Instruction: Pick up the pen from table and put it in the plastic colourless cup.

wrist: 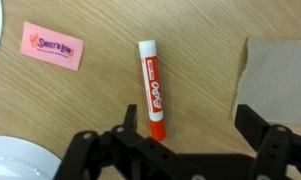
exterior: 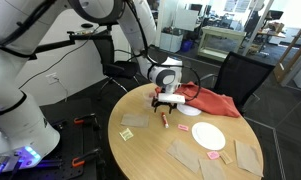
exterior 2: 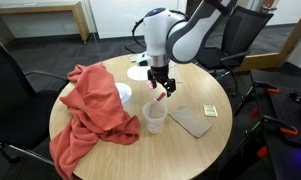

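The pen [wrist: 151, 85] is a short white marker with a red label and cap, lying flat on the light wooden table [wrist: 205, 60]. It also shows as a small red stick in both exterior views [exterior: 162, 121] [exterior 2: 161, 99]. My gripper [wrist: 190, 128] is open and empty just above the table, with the pen's lower end close to the left finger. It also shows in both exterior views [exterior: 169, 101] [exterior 2: 162, 86]. The colourless plastic cup [exterior 2: 154, 118] stands upright on the table just in front of the gripper and pen. It is out of the wrist view.
A pink sweetener packet [wrist: 52, 45] lies left of the pen and a brown napkin [wrist: 280, 70] to its right. A white plate [exterior: 208, 135] is near the pen. A red cloth [exterior 2: 90, 112] covers part of the table. A yellow packet [exterior 2: 211, 111] lies beside the same napkin [exterior 2: 193, 121].
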Controlling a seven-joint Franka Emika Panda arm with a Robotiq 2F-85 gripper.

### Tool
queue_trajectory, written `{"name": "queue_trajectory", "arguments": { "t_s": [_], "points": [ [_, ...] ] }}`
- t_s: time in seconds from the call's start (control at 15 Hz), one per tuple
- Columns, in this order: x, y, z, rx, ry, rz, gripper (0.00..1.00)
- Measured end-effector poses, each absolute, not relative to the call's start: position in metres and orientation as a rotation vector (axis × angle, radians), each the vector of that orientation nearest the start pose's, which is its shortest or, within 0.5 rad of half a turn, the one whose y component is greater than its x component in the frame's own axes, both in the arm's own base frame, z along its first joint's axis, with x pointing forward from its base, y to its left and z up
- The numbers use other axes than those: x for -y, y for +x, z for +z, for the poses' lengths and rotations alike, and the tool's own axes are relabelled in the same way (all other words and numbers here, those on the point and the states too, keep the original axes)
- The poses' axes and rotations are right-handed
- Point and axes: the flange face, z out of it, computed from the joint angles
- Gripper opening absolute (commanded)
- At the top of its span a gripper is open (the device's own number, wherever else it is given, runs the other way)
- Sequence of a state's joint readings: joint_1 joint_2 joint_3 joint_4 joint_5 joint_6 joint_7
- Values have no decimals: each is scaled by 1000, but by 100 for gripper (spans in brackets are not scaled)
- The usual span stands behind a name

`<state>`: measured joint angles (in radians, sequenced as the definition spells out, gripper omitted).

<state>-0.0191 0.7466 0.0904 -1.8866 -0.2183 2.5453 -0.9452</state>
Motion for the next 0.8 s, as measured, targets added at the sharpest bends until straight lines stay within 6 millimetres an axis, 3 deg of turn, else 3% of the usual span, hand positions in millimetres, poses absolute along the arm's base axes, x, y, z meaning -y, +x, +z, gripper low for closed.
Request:
{"name": "queue_trajectory", "arguments": {
  "t_s": [0.8],
  "points": [
    [-52,645,59,1749,-2621,112,100]
  ]
}}
